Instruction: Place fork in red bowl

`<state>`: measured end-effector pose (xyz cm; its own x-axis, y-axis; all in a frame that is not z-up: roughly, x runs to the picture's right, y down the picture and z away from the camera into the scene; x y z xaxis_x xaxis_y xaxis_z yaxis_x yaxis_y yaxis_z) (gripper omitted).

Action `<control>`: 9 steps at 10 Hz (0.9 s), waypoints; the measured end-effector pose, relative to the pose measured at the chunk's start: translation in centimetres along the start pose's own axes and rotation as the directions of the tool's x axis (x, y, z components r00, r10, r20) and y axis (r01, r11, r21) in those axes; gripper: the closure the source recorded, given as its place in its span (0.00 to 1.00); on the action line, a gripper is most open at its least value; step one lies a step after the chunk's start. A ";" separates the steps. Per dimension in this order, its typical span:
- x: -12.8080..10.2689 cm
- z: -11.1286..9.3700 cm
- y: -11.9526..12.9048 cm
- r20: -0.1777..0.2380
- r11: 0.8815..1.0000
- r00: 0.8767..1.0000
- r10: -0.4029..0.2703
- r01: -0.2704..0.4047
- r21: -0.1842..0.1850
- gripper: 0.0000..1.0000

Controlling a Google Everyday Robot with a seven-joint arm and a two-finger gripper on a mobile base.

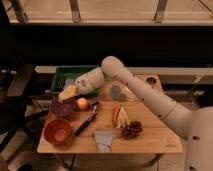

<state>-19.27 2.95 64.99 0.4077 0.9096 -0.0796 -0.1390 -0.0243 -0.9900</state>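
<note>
The red bowl (57, 131) stands at the front left corner of the wooden table (155, 140), orange-red with a paler inside that holds nothing. My gripper (67, 93), yellowish at its tip, hangs over the table's back left, just above the far rim of the dark purple bowl (62, 107) and well behind the red bowl. I cannot make out the fork in this view. It may be hidden at the gripper.
An orange fruit (82, 103) sits right of the purple bowl. A long black-handled utensil (86, 120) lies diagonally mid-table. Fruit slices (120, 116), grapes (132, 130) and a grey cloth (104, 140) lie to the right. A blue cup (115, 92) and a green bin (70, 79) stand behind.
</note>
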 end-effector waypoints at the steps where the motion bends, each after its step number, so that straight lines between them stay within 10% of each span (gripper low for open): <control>1: -0.3 0.9 0.0 0.013 0.999 1.000 -0.015 0.015 -0.030 1.00; 9: 3.4 5.0 -2.3 0.015 0.997 1.000 -0.016 0.017 -0.077 1.00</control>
<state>-22.08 8.15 67.57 0.3958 0.9162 -0.0624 -0.0627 -0.0408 -0.9972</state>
